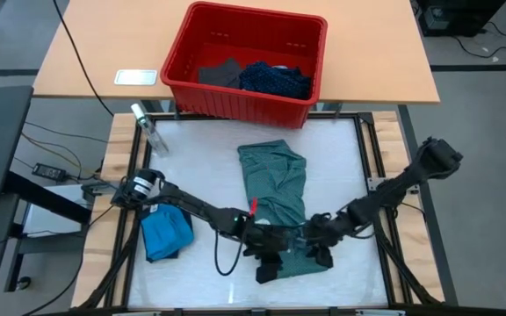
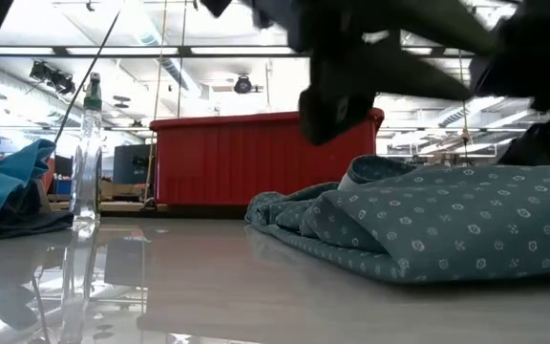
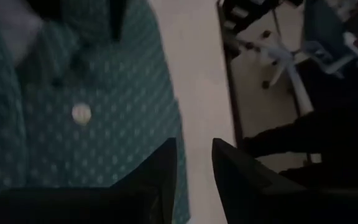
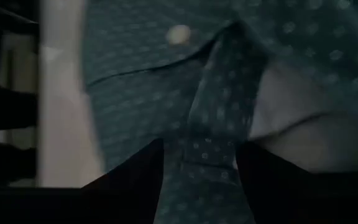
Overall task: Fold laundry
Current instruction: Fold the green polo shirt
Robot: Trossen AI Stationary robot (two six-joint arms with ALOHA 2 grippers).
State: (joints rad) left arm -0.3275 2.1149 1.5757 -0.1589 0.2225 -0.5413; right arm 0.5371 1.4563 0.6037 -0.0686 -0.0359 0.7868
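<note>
The grey-green dotted shirt (image 1: 275, 189) lies partly folded in the middle of the white table, and the low view shows it as a low heap (image 2: 428, 225). My right gripper (image 4: 204, 171) is at its near end (image 1: 316, 239), half open over the cloth. My left gripper (image 3: 194, 171) hovers beside it (image 1: 266, 248) over the shirt's near edge. It is narrowly open, with bare table showing between its fingers. A bright blue garment (image 1: 165, 230) lies bunched at the table's left. A charcoal piece (image 1: 222, 75) and a navy dotted piece (image 1: 275, 79) lie in the bin. My right gripper holds nothing, its two fingers apart over a fold of the shirt (image 4: 213, 140), near the shirt's near end. The fold shows between the fingers as a narrow ridge, and the shirt lies on the table.
A red plastic bin (image 1: 244, 61) stands on the wooden table beyond the far edge. A clear spray bottle (image 1: 148, 127) stands at the far-left corner (image 2: 89, 153). A white card (image 1: 136, 77) lies left of the bin. Bare white table lies left of the shirt.
</note>
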